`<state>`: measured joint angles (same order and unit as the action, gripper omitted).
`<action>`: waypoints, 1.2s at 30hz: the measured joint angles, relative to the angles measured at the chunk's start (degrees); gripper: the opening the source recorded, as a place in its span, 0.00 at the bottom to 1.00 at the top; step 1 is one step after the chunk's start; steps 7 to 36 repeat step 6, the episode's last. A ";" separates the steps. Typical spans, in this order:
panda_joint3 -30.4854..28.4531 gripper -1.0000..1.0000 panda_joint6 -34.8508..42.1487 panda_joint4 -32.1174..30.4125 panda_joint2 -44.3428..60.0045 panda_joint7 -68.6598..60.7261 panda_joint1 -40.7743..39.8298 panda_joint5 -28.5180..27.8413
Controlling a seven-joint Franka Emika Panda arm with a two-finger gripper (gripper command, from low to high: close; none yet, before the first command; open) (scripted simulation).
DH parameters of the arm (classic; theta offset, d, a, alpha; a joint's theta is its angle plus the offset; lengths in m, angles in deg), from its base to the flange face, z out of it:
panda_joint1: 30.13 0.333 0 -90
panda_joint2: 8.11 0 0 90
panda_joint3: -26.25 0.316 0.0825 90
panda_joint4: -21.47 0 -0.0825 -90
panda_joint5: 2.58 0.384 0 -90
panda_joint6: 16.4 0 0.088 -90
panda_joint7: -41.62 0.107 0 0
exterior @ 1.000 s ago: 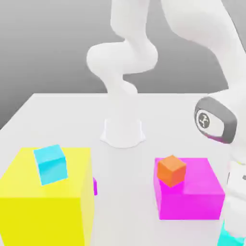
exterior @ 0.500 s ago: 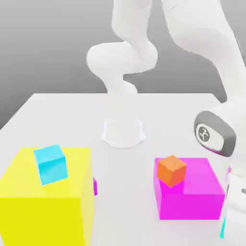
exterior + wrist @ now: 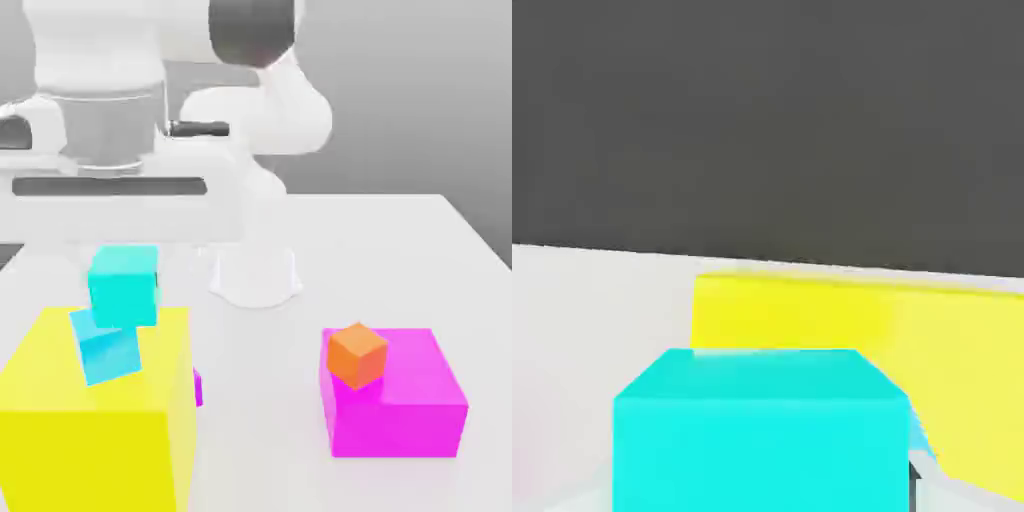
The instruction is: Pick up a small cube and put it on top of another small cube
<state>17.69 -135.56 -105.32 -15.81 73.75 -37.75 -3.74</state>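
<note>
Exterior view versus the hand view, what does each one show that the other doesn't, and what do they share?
The exterior view alone takes in the orange cube on the magenta block and the arm's base. The hand view alone gives a close look at the turquoise cube's near face. Both show the turquoise cube, the yellow block and at least part of the sky-blue cube.
</note>
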 joint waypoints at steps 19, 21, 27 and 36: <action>-0.41 1.00 -5.48 -3.67 1.85 -0.02 -0.30 0.45; -0.41 1.00 -5.48 -3.67 1.85 -0.02 -0.30 0.45; -0.41 1.00 -5.48 -3.67 1.85 -0.02 -0.30 0.45; -0.41 1.00 -5.48 -3.67 1.85 -0.02 -0.30 0.45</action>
